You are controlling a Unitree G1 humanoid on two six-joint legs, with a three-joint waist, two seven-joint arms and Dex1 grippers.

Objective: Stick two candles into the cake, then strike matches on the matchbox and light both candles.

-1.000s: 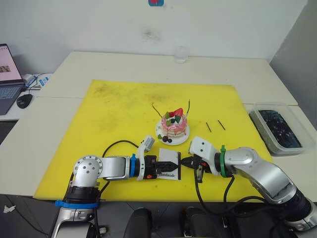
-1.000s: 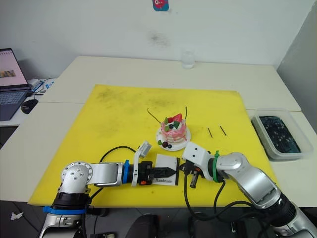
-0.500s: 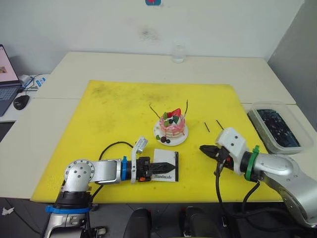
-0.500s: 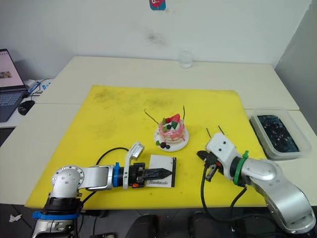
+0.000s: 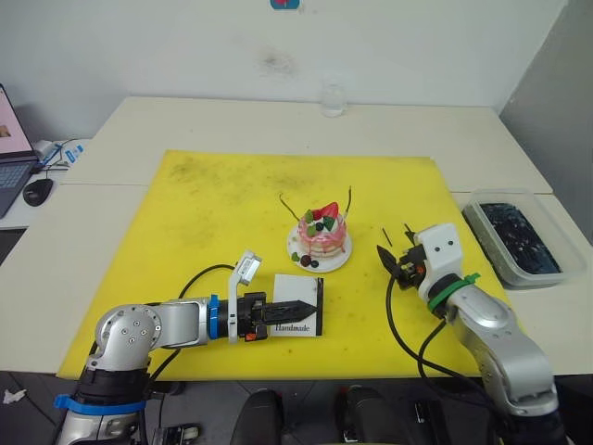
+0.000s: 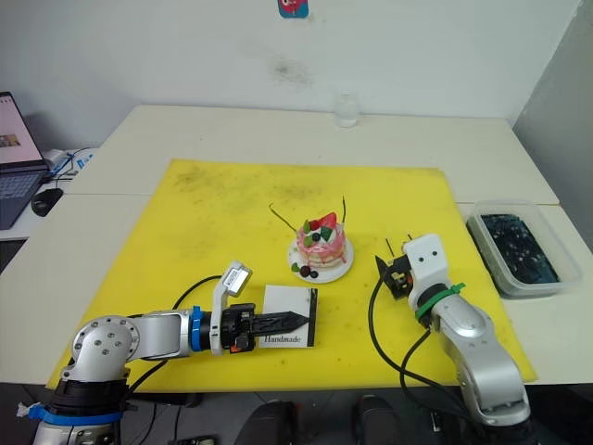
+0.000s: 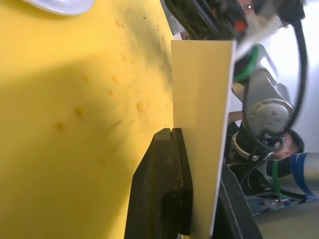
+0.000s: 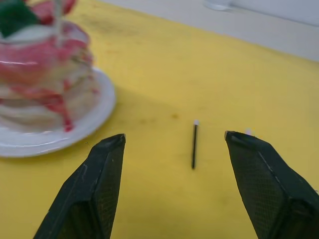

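The left gripper [image 6: 295, 321] was clamped on the matchbox [image 6: 287, 328], its black fingers [image 7: 164, 199] pressing the box from both faces, near the front edge of the yellow mat [image 6: 185, 232]. The box was white and read "Handmade" in black, with a black strip along its side towards the right gripper.

The cake [image 6: 322, 243] sat on its white plate [image 6: 335, 273] near the middle of the mat, just beyond the matchbox. It was pink, topped with a red strawberry, green leaves and dark berries. Both candles [image 6: 281, 216] stood in it, one leaning out to the left and one rising at the right side; no flame showed on either.

The right gripper [image 8: 174, 149] hung low over the mat to the right of the cake, its fingers spread wide apart and holding nothing. One match [image 8: 193, 144] lay on the mat between the two fingertips, apart from both. In the head views the two matches [image 6: 388, 247] lay near the mat's right edge, just beyond the gripper.

A clear tub [image 6: 514, 247] of dark contents stood on the worktop off the mat's right edge. A glass [image 6: 346, 109] stood near the far edge, and a laptop [image 6: 14, 158] at the far left.
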